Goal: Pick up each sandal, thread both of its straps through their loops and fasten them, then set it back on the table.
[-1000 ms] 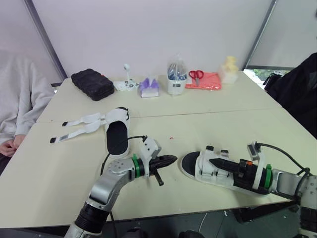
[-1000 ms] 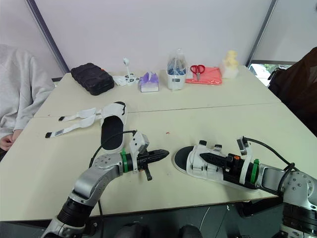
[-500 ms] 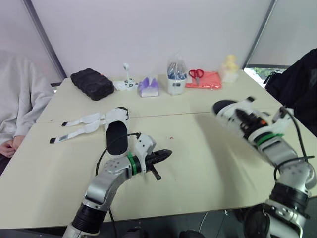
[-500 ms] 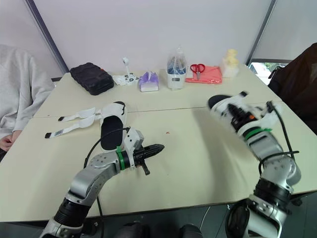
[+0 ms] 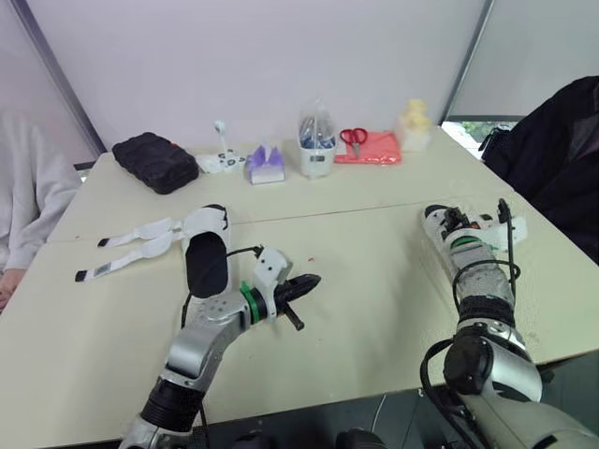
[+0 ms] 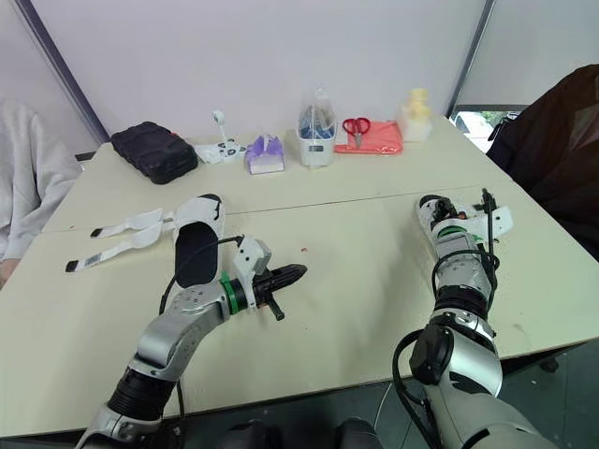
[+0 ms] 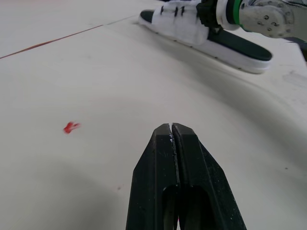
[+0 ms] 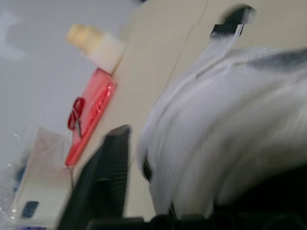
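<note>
The left arm comes up from the near edge of the table, bends at the elbow and turns its wrist toward the robot's right, so the left gripper points low across the bare tabletop. Its two black fingers are pressed together from base to tip, with nothing between them. A small red speck lies on the table just ahead of them. The right arm is stretched almost straight forward along the right part of the table, forearm near level, and the right gripper at its far end grips the held sandal at its white strap block. One finger lies against the strap fabric; the other is hidden behind it. That sandal sits low on the near side of the seam between the two tabletops, with a shadow under it, but whether its sole touches the surface I cannot tell. The other sandal lies flat just behind the left forearm, its two straps undone and spread out to the robot's left. Along the far edge stand a black case, a clear container and a red pouch (scissors on top).
</note>
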`<move>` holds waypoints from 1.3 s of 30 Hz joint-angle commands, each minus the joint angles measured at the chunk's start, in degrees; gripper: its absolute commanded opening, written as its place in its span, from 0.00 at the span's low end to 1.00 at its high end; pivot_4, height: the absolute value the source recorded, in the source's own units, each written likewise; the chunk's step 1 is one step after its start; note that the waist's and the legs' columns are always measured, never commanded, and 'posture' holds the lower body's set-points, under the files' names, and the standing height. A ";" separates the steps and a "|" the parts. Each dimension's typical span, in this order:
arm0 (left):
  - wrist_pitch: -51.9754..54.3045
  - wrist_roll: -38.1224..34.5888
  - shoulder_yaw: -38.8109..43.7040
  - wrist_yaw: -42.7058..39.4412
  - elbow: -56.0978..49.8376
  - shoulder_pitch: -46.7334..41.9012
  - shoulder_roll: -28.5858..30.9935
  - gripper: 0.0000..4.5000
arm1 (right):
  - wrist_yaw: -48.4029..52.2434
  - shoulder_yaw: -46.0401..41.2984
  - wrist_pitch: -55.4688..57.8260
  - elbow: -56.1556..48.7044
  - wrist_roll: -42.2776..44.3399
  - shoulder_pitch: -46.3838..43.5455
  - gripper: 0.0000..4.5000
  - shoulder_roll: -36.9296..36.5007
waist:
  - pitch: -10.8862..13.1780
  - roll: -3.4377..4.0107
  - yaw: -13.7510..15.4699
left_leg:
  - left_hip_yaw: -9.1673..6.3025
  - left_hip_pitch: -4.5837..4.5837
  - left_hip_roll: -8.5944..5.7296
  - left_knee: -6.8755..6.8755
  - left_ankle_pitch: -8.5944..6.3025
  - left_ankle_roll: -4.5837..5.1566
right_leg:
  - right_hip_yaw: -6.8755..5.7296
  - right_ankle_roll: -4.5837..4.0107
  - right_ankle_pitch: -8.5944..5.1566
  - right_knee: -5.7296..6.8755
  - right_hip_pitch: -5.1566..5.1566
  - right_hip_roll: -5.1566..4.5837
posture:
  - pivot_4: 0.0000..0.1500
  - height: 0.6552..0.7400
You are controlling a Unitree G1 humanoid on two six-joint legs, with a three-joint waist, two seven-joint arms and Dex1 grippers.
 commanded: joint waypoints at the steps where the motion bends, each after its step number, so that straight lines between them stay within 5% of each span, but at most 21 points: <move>1: -0.70 -0.02 1.54 2.53 -2.92 0.13 -0.60 0.00 | 1.45 1.46 -0.45 -0.73 -1.13 -1.05 0.96 -2.68 | 0.00 0.00 0.15 | 0.00 0.00 0.00 0.00 0.00 0.00 | 0.00 0.00 0.00 0.00 0.00 -0.01 | 1.00 1.00; 7: -0.80 0.38 2.49 6.22 -4.01 0.45 -1.07 0.00 | 0.98 3.53 4.31 -8.98 -0.90 2.90 0.99 -2.77 | 0.00 0.00 0.18 | 0.00 0.00 -0.03 0.01 0.00 0.00 | 0.01 0.00 0.00 -0.03 0.03 -0.11 | 1.00 1.00; 13: 1.40 -1.50 7.17 12.84 -9.29 5.60 -3.19 0.00 | -3.11 10.01 24.65 -57.47 8.21 29.57 0.99 -0.36 | -0.03 0.02 1.32 | -0.10 -0.05 -0.02 -0.40 0.00 0.00 | 0.02 0.04 -0.02 -0.11 -0.13 -0.23 | 1.00 1.00; 17: 1.95 -0.68 9.53 16.92 -10.17 7.05 -4.38 0.00 | -1.12 12.83 29.47 -70.99 12.51 36.88 0.99 -1.78 | 0.00 0.03 0.94 | 0.03 -0.02 -0.01 -0.44 0.01 -0.02 | 0.18 0.03 0.00 0.00 -0.36 -0.17 | 1.00 1.00; 22: 0.07 2.74 16.86 24.96 -11.48 4.16 -2.36 0.00 | 11.08 30.73 28.42 -85.79 2.28 41.88 0.99 -13.92 | 0.05 -0.16 0.97 | 0.00 0.00 0.10 -0.25 0.02 -0.03 | 0.18 -0.19 -0.13 -0.02 -0.30 0.19 | 1.00 1.00; 25: -0.06 7.45 15.92 24.96 -12.68 4.07 3.09 0.19 | 12.80 35.52 25.10 -84.50 -2.25 40.13 1.00 -13.79 | -0.01 -0.48 1.23 | -0.03 -0.01 0.18 -0.18 0.02 -0.03 | 0.17 -0.18 -0.11 -0.02 -0.29 0.36 | 1.00 1.00; 29: -1.23 12.04 14.39 25.61 -13.73 4.22 7.37 0.66 | 14.37 37.88 22.79 -83.08 -5.33 39.21 1.00 -12.14 | 0.00 -0.52 1.83 | 0.00 -0.07 0.13 -0.18 0.02 -0.04 | 0.19 -0.15 -0.09 -0.07 -0.29 0.30 | 1.00 1.00; 32: -1.18 30.77 4.96 25.80 -12.98 5.26 20.09 0.99 | 17.13 41.36 18.53 -78.76 -9.94 38.10 1.00 -11.28 | 0.03 -0.73 1.59 | 0.01 -0.10 0.06 -0.16 0.02 -0.04 | 0.20 -0.20 -0.11 -0.15 -0.25 0.20 | 1.00 1.00; 39: -6.24 35.70 2.43 26.80 -4.01 0.76 21.75 0.99 | 19.99 44.89 10.57 -70.47 -17.40 36.78 1.00 -7.55 | 0.03 -0.75 1.79 | 0.11 -0.06 0.09 -0.21 0.03 -0.08 | 0.24 -0.27 -0.13 -0.11 -0.34 -0.11 | 1.00 1.00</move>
